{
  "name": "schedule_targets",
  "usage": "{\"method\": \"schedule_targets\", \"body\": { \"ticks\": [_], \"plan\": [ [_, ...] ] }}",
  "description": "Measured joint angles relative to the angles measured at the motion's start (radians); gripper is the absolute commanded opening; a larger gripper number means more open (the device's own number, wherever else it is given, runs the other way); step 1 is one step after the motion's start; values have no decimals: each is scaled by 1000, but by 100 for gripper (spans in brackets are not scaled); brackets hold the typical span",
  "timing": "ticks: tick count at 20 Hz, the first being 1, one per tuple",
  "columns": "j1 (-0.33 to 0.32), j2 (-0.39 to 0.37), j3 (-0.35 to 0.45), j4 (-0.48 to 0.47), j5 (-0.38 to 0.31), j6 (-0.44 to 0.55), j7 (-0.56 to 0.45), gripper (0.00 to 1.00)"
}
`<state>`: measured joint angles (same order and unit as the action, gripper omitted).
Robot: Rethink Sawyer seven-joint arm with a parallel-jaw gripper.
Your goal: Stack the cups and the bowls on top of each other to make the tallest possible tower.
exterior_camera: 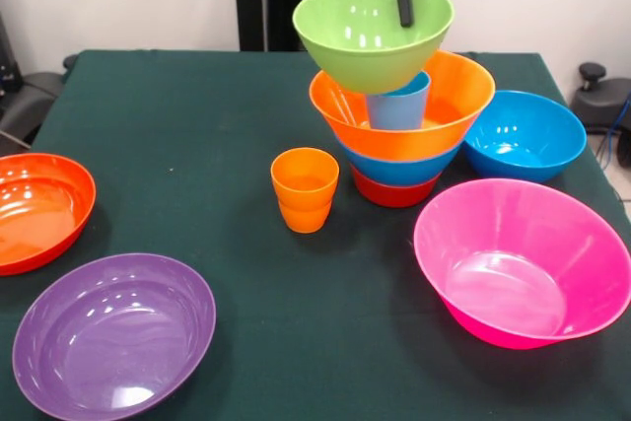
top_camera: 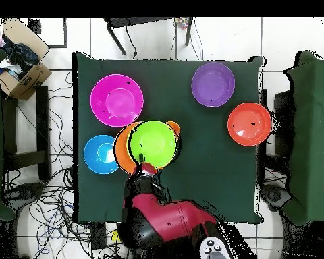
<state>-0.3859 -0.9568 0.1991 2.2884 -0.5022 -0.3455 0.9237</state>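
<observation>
My gripper (exterior_camera: 404, 13) is shut on the far rim of the lime green bowl (exterior_camera: 367, 41); one black finger (exterior_camera: 403, 2) shows inside the bowl, the other is hidden behind its wall. This bowl hangs slightly tilted over the tower (exterior_camera: 399, 135), its bottom just at the rim of the light blue cup (exterior_camera: 398, 107). That cup stands in an orange bowl (exterior_camera: 455, 86), which sits on a blue bowl (exterior_camera: 399, 169) and a red-orange bowl (exterior_camera: 392, 191). In the overhead view the green bowl (top_camera: 153, 144) covers most of the tower, with the gripper (top_camera: 148, 166) at its lower edge.
One orange cup stands left of the tower. A blue bowl (exterior_camera: 525, 133) lies to its right, a large pink bowl (exterior_camera: 523, 258) at the front right, a purple bowl (exterior_camera: 113, 332) at the front left, and a red-orange bowl (exterior_camera: 39, 209) at the left edge.
</observation>
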Motion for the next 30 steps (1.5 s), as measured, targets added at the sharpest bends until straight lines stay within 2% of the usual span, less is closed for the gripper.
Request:
{"method": "schedule_targets", "body": {
  "ticks": [6,30],
  "plan": [
    [-13,-48,20,12,3,60,0,0],
    [5,-44,22,12,3,43,18,0]
  ]
}}
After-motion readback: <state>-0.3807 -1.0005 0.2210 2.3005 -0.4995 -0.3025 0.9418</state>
